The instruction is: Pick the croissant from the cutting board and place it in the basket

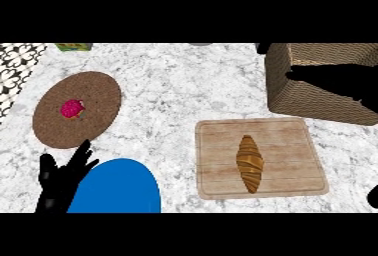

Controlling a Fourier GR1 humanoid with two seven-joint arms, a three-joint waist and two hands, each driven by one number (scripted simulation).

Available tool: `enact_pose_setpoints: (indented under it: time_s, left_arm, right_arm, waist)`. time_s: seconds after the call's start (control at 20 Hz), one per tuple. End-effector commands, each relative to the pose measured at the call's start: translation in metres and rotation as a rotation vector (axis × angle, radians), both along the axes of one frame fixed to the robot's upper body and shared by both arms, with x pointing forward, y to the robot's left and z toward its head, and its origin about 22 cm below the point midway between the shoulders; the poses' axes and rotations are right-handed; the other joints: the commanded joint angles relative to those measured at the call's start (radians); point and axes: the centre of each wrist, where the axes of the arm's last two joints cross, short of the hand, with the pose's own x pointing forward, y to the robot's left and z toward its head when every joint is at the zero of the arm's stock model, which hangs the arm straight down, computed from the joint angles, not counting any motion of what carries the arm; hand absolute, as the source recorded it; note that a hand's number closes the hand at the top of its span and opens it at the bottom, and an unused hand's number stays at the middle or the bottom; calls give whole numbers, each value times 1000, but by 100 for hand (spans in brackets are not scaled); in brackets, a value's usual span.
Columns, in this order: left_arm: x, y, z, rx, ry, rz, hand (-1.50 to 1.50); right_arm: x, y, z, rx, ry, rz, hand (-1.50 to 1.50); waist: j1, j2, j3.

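Note:
A golden-brown croissant (250,163) lies lengthwise in the middle of a pale wooden cutting board (214,175) at the lower right of the counter. The woven brown basket (303,95) stands just beyond the board, at the upper right. My left hand (63,177) rests at the lower left with straight fingers pointing up, holding nothing, well left of the board. My right hand is over the basket, fingers pointing left, and a small black sliver shows at the right edge, right of the board's near corner.
A round brown placemat (88,90) at the left carries a pink-red fruit (71,108). A blue plate (122,187) lies beside my left hand at the bottom. A green object (74,46) sits at the far left edge of the marble counter.

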Motion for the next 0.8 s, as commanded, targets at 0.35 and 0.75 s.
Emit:
enact_pose_setpoints:
  time_s: [0.35, 0.75]
  left_arm:
    - [1, -14, -15, 0, 66, 0, 0]
    - [3, 12, -13, 5, 69, -10, 0]
  right_arm:
    - [-12, -5, -28, 32, 67, -26, -150]
    - [-6, 25, -87, 62, 51, -18, -150]
  waist:
    - [10, 9, -3]
    - [19, 12, -2]
